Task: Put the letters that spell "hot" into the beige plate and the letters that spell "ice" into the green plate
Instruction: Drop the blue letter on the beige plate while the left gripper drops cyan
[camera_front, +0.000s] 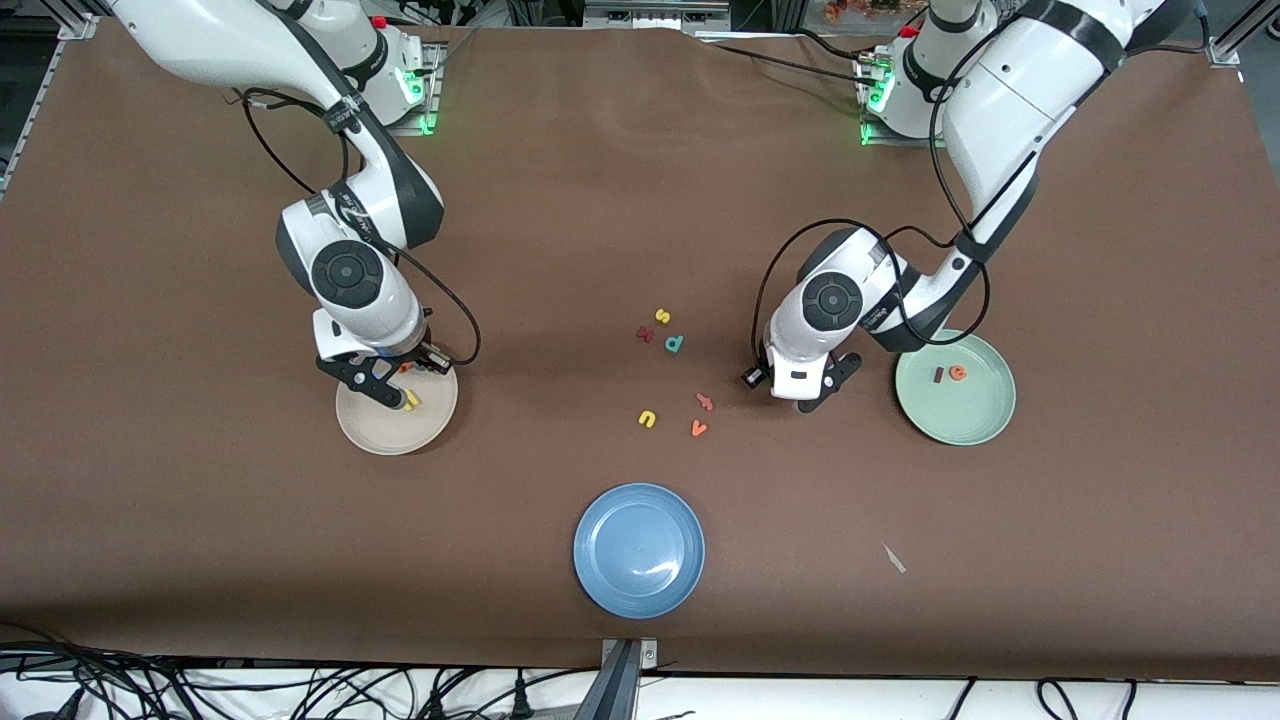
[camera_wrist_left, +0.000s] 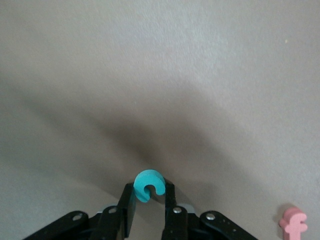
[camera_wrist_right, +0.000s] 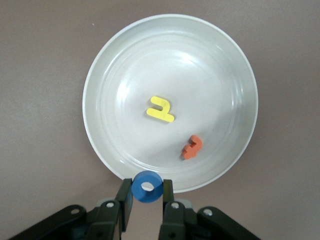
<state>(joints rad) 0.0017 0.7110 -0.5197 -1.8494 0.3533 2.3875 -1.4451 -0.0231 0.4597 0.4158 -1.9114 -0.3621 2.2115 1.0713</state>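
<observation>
My left gripper (camera_front: 805, 402) is low over the brown table beside the green plate (camera_front: 962, 418), toward its middle-of-table side. It (camera_wrist_left: 149, 189) is shut on the teal "c" (camera_wrist_left: 148, 184). A dark red "i" (camera_front: 938, 375) and an orange "e" (camera_front: 958, 372) lie in the green plate. My right gripper (camera_front: 397, 396) hangs over the beige plate (camera_front: 372, 438). It (camera_wrist_right: 147, 189) is shut on the blue "o" (camera_wrist_right: 147, 186), above the plate's rim (camera_wrist_right: 200, 65). Inside that plate lie the yellow "h" (camera_wrist_right: 161, 109) and the orange "t" (camera_wrist_right: 192, 147).
Loose letters lie mid-table: yellow "s" (camera_front: 662, 316), dark red letter (camera_front: 645, 334), teal "p" (camera_front: 674, 344), pink "f" (camera_front: 704, 401), yellow "u" (camera_front: 647, 419), orange "v" (camera_front: 699, 429). A blue plate (camera_front: 639, 550) sits nearest the front camera. A small pale scrap (camera_front: 894, 558) lies beside it.
</observation>
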